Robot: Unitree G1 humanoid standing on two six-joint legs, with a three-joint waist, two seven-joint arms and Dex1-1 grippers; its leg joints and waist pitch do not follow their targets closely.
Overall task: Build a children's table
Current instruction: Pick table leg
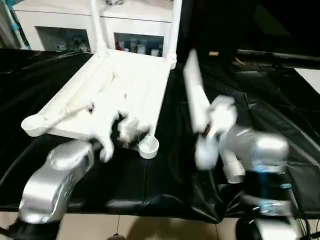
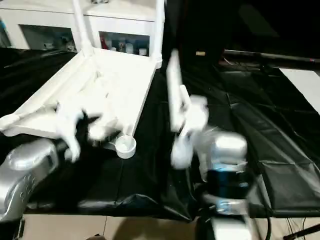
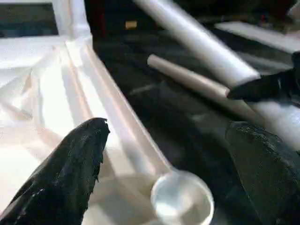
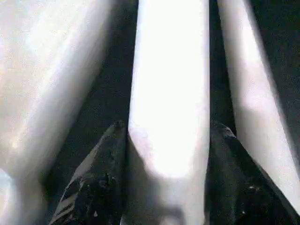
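Observation:
The children's table's white tabletop [image 1: 125,85] lies upside down on the black sheet, ribs up. Two white legs [image 1: 96,25] [image 1: 174,30] stand upright in its far corner sockets. My right gripper [image 4: 168,126] is shut on a third white leg [image 1: 195,95], held slanting above the sheet just right of the tabletop. Another leg [image 3: 187,77] lies flat on the sheet beside it. My left gripper [image 3: 167,126] hangs open over the tabletop's near right edge, just above the bare round corner socket [image 1: 148,146], with nothing between its fingers.
The big work table under the black sheet [image 1: 60,65] carries everything. A white cabinet with glass doors [image 1: 135,30] stands behind the tabletop. A pale surface [image 1: 310,75] shows at the far right. The sheet's front edge [image 1: 150,212] runs close to my body.

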